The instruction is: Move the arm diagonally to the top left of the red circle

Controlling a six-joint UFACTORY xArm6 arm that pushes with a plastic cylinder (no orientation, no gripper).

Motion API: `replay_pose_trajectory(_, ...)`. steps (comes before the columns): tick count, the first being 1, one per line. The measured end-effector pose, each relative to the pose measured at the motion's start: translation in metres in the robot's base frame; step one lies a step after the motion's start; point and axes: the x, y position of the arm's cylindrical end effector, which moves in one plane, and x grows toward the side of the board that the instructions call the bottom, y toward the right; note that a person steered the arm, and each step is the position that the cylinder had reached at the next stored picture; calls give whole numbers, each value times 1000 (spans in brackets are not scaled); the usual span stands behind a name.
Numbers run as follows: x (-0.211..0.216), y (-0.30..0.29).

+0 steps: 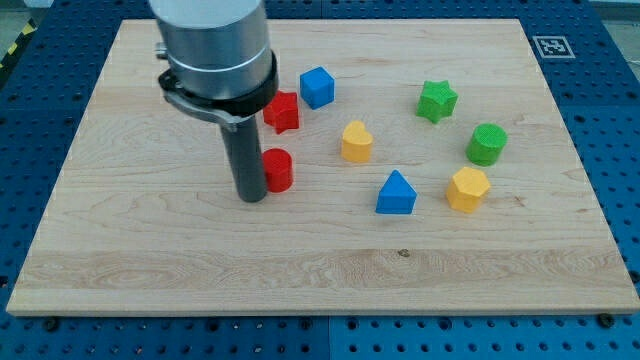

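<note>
Camera view: my tip (251, 197) is being pressed onto the board (120, 250) left of centre, touching the red circle (277, 170) at its left. No pincer is being shown, so nothing is being held.

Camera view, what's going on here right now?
A robot arm with a dark rod is working over a wooden board of coloured blocks. My tip sits right against the left side of the red circle, not yet at its top left. A red star and blue cube lie above it; the yellow, green and other blue blocks sit off to the view's right, untouched.
</note>
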Motion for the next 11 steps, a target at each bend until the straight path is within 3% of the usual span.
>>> replay_pose_trajectory(3, -5, 14)
replay_pose_trajectory(4, -37, -30)
replay_pose_trajectory(5, -94, -78)
replay_pose_trajectory(6, -148, -87)
replay_pose_trajectory(7, -166, -87)
replay_pose_trajectory(11, -178, -76)
